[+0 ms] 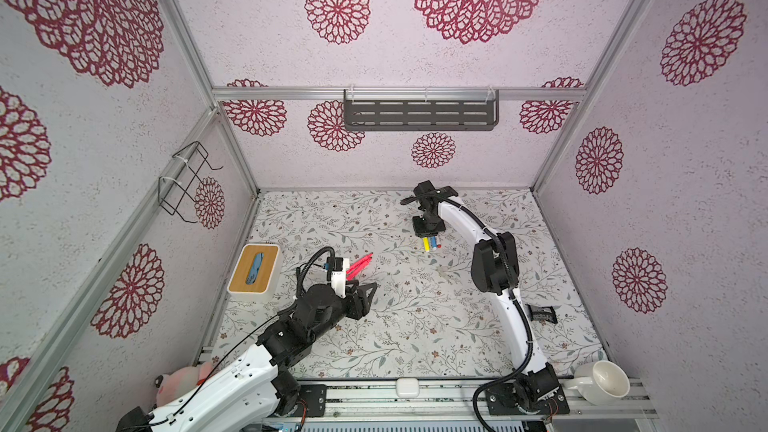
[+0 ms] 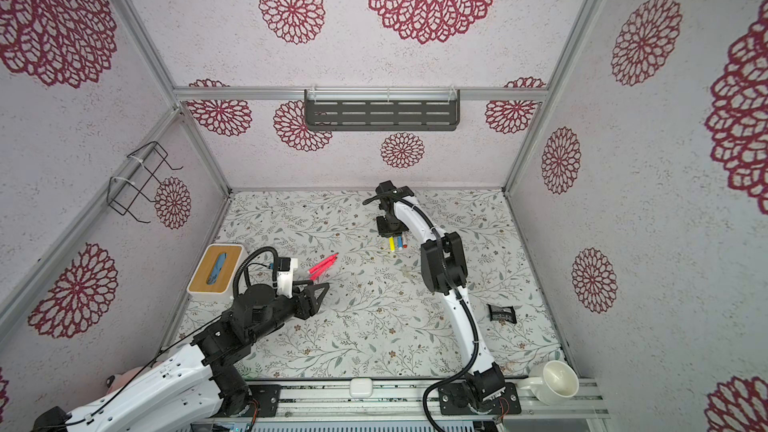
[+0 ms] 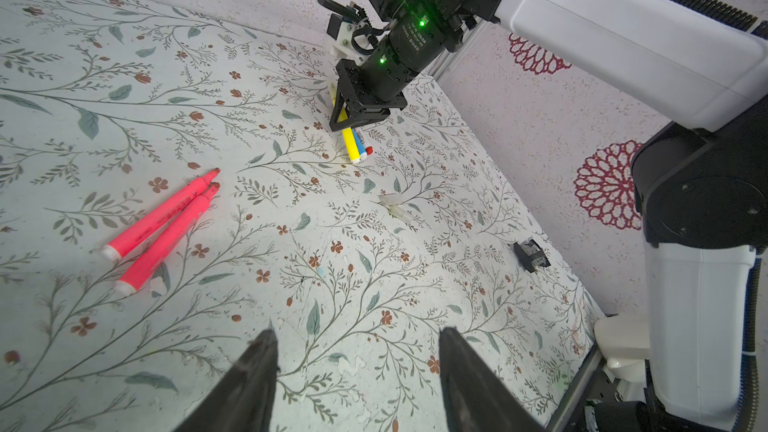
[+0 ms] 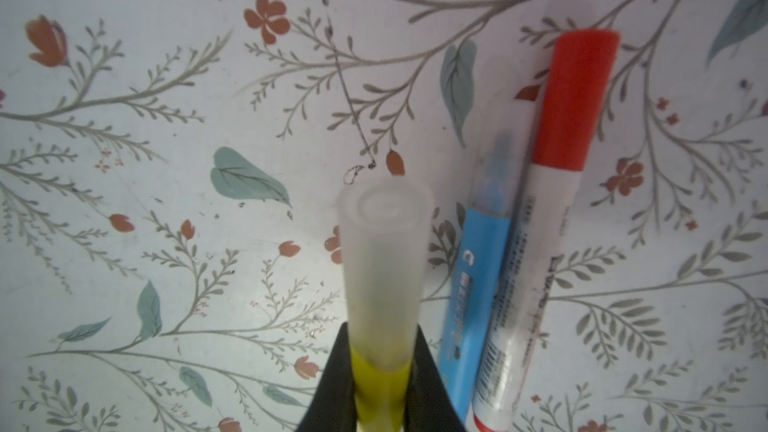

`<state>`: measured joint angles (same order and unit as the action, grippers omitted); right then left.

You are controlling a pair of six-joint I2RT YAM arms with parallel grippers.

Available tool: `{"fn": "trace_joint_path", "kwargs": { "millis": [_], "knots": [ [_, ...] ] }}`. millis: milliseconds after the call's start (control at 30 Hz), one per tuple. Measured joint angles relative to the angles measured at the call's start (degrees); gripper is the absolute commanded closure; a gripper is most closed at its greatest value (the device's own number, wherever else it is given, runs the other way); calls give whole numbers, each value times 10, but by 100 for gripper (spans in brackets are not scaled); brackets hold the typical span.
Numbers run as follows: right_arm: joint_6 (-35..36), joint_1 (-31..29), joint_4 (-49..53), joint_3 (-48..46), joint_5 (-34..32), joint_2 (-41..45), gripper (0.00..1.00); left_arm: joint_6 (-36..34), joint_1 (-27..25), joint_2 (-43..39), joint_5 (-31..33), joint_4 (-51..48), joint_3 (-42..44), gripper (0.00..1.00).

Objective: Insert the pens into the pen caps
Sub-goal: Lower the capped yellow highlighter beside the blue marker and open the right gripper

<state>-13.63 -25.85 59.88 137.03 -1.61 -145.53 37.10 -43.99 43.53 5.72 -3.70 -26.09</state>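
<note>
My right gripper [image 4: 381, 328] is shut on a yellow pen [image 4: 380, 388] that wears a translucent cap [image 4: 384, 251], low over the mat at the back middle [image 1: 428, 234]. Right beside it lie a blue pen [image 4: 469, 284] with a clear cap and a white pen [image 4: 536, 243] with a red cap [image 4: 575, 97]. Two pink-red pens [image 3: 162, 218] lie side by side, uncapped, left of centre [image 1: 359, 264]. Two clear pen caps [image 3: 395, 205] rest loose on the mat in front of the yellow, blue and white pens. My left gripper [image 3: 359, 332] hovers open and empty just in front of the pink pens [image 1: 368, 290].
A wood-topped tissue box [image 1: 254, 273] stands at the left edge. A small black object [image 1: 542, 314] lies at the right, to the right of my right arm. A white mug [image 1: 604, 382] and a small white case [image 1: 409, 387] sit on the front rail.
</note>
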Motion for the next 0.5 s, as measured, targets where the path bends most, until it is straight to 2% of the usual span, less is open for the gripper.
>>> {"fn": "trace_joint_path", "kwargs": {
  "millis": [100,233,500],
  "knots": [
    [1,1,0,0,-2,0,98,0,0,0,0,0,0,36],
    [1,1,0,0,-2,0,82,0,0,-1,0,0,0,36],
    [0,1,0,0,-8,1,71,0,0,-19,0,-5,0,36]
  ]
}}
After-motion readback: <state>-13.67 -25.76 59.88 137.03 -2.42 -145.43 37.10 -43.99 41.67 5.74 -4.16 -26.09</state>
